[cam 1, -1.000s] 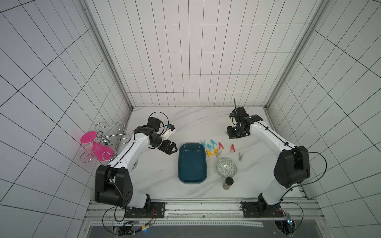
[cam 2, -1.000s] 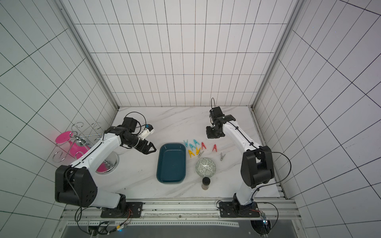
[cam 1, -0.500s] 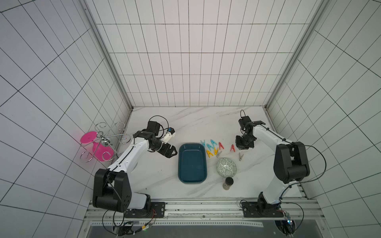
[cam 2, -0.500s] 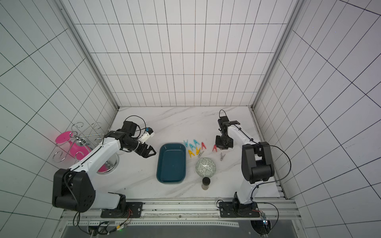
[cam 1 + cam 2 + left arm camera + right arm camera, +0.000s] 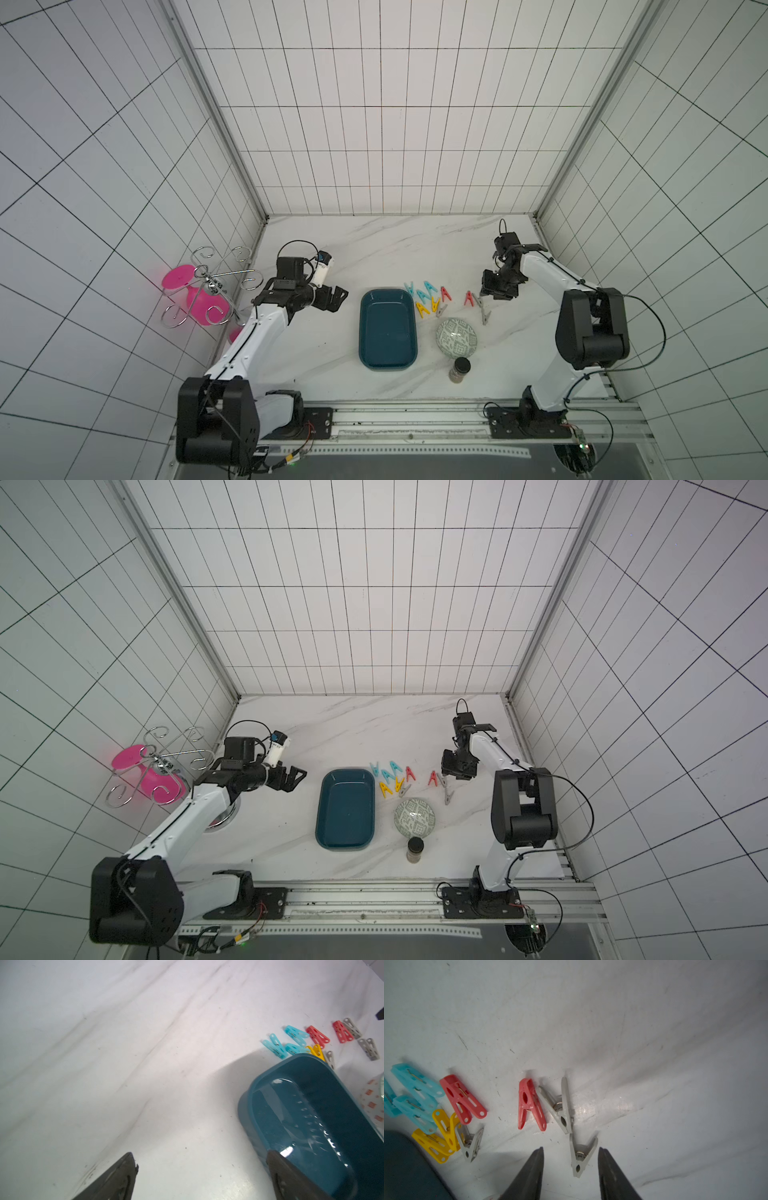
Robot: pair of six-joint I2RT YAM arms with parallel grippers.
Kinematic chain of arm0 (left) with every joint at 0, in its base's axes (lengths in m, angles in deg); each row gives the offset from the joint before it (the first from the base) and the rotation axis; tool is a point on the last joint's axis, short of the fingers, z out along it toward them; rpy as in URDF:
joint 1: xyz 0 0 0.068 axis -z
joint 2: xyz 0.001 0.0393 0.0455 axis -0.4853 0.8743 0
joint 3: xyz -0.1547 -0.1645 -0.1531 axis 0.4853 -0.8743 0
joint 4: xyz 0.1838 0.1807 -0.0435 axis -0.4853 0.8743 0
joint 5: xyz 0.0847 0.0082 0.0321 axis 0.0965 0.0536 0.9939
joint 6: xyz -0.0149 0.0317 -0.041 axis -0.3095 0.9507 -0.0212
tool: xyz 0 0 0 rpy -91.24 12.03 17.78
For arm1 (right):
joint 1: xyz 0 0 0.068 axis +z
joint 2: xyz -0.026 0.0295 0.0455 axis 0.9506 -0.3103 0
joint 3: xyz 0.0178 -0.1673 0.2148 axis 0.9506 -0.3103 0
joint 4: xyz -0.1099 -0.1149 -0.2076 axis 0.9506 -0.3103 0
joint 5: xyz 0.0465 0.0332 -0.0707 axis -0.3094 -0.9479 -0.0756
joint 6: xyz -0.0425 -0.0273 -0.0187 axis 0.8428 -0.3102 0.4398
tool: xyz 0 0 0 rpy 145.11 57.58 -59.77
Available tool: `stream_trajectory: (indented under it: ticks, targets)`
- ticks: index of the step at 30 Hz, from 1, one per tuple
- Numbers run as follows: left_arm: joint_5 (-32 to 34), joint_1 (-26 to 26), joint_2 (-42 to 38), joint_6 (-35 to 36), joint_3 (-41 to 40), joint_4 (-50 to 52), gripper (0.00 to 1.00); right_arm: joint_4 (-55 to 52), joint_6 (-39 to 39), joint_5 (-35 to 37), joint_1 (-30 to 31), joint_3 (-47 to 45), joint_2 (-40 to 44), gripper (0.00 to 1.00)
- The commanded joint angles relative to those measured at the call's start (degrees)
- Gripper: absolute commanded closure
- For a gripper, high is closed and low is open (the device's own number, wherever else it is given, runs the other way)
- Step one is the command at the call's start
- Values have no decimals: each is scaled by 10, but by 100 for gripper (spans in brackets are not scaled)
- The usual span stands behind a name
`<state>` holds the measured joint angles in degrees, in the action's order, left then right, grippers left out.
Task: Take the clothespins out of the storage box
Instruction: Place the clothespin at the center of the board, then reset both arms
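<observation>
A: What is on the left?
B: My left gripper [image 5: 337, 299] stands open over bare table [image 5: 374, 257], apart from the box [image 5: 387, 328] edge.
A: And the clothespins [image 5: 424, 295]?
B: All on the table, beside the box's far right corner. My right gripper [image 5: 571, 1148] is open. One grey pin [image 5: 581, 1155] lies below its jaws, untouched.

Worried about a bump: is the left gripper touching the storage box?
Apart. In both top views, bare table shows between the left gripper and the storage box.
</observation>
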<state>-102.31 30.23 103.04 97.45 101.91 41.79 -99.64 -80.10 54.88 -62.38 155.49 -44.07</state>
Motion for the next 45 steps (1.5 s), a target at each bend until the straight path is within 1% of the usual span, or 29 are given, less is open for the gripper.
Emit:
stream_trajectory:
  ticks: [1,4,6,9,10,15,19,20,23,24,27,30,32,35,37,39,41,45]
  targets:
    - [54,-15,-37,-39,-65,-178,1,67,42,-8,-30,-13,51,47]
    - [70,-23,-54,-54,-119,-267,1,149,56,-5,-64,-54,95,37]
    - [84,-24,-54,-60,-145,-314,1,209,61,21,-78,-96,129,30]
    - [98,-24,-48,-41,-177,-368,1,298,84,48,-91,-169,183,19]
    - [106,-26,-47,-50,-188,-391,1,332,94,51,-94,-197,201,2]
    - [143,-32,-46,-75,-236,-482,1,493,118,86,-104,-330,271,2]
    - [131,-36,-40,-78,-286,-574,1,633,156,54,-120,-437,299,1]
    - [131,-37,-41,-84,-286,-576,1,654,156,43,-127,-452,298,1]
    - [137,-37,-30,-118,-299,-631,1,720,140,8,-148,-490,287,1]
    - [137,-37,-22,-124,-303,-651,1,740,140,-12,-152,-495,285,2]
    - [137,-37,5,-134,-311,-707,1,803,128,-26,-157,-506,266,1]
    - [147,-37,42,-146,-313,-768,1,822,130,-44,-159,-499,247,1]
    - [154,-37,73,-155,-313,-805,1,843,130,-44,-160,-499,236,1]
    - [170,-35,132,-151,-316,-871,1,887,127,-41,-160,-500,214,1]
    - [180,-34,173,-153,-316,-912,1,919,125,-43,-160,-502,188,1]
    - [181,-27,201,-142,-316,-934,1,957,125,-47,-160,-503,158,1]
    - [189,-13,218,-126,-312,-948,1,967,126,-46,-160,-499,137,1]
    - [244,11,219,-116,-299,-925,1,1015,124,-44,-160,-504,99,1]
